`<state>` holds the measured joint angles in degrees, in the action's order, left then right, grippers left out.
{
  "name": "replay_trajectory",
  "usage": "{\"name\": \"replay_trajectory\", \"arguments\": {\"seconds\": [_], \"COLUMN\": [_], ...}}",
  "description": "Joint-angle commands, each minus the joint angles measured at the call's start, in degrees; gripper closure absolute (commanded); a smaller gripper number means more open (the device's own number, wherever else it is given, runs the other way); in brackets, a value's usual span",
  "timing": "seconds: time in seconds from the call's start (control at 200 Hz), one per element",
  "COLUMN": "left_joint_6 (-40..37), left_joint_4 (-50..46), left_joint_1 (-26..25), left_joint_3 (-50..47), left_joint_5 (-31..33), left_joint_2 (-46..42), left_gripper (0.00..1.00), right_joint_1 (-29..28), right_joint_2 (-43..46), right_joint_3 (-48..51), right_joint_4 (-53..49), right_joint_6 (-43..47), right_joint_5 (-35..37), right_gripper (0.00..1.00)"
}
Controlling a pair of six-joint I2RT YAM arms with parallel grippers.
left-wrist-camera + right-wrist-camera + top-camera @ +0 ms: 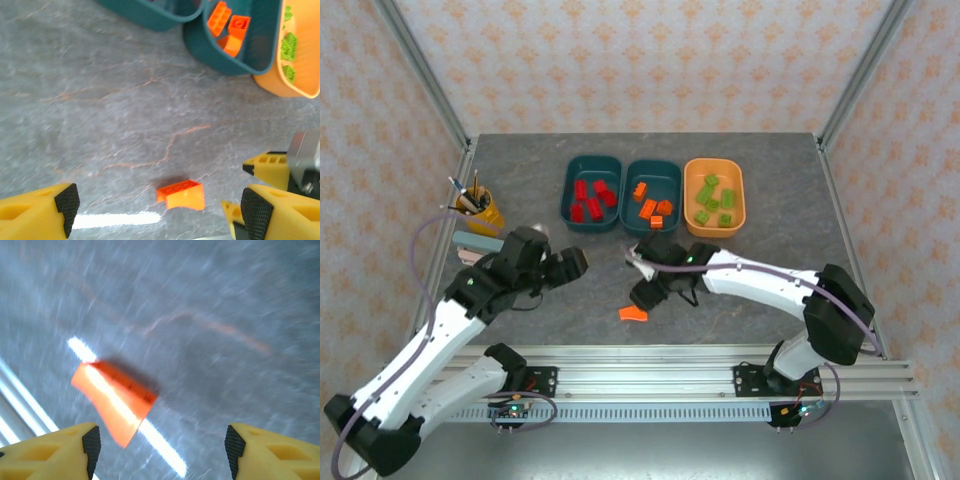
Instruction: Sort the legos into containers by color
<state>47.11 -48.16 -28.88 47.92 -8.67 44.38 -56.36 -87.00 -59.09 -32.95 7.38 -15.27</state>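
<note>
1. Top external view: the orange wedge [633, 314] lies on the worktop [770, 180], outside all 3 trays. The right tool [648, 295] hangs just behind the wedge, close over it. The left tool [575, 263] sits left of the wedge and further back, apart from it. Well behind the wedge, 3 trays stand in 1 row: the left teal tray [565, 195] with red bricks [592, 197], the middle teal tray [665, 185] with orange bricks [648, 208], and the orange tray [740, 195] with green bricks [715, 200]. A cup of pens [480, 208] stands far to the wedge's back-left.
2. Left wrist view: the jaws of the left tool [161, 207] stand wide apart and hold nothing. The orange wedge [181, 194] lies on the worktop between them, touching neither. The middle teal tray [215, 60] and orange tray [285, 87] lie well beyond the wedge.
3. Right wrist view (blurred): the jaws of the right tool [161, 447] stand apart and empty. The orange wedge [112, 400] lies on the worktop just ahead of them.
</note>
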Motion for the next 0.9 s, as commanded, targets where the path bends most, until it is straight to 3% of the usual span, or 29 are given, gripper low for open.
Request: {"name": "replay_trajectory", "arguments": {"seconds": [0.0,0.31,0.891], "left_joint_6": [4.1,8.1,8.5], "left_joint_4": [-6.0,-10.2,-8.7], "left_joint_1": [-0.3,-0.3,-0.3], "left_joint_3": [-3.9,-8.2,-8.2], "left_joint_5": [3.4,3.9,3.8], "left_joint_2": [-6.2,-15.7,-15.3], "left_gripper": [0.13,0.13,0.13], "right_joint_1": [-1.7,-4.1,-6.0], "right_joint_2": [0.8,-7.4,-17.2], "right_joint_3": [0.2,-4.4,-10.2], "right_joint_4": [1.2,-0.3,-0.7], "right_joint_6": [10.6,18.3,18.1], "right_joint_5": [1.3,0.4,3.2], "right_gripper": [0.31,0.27,0.31]}}
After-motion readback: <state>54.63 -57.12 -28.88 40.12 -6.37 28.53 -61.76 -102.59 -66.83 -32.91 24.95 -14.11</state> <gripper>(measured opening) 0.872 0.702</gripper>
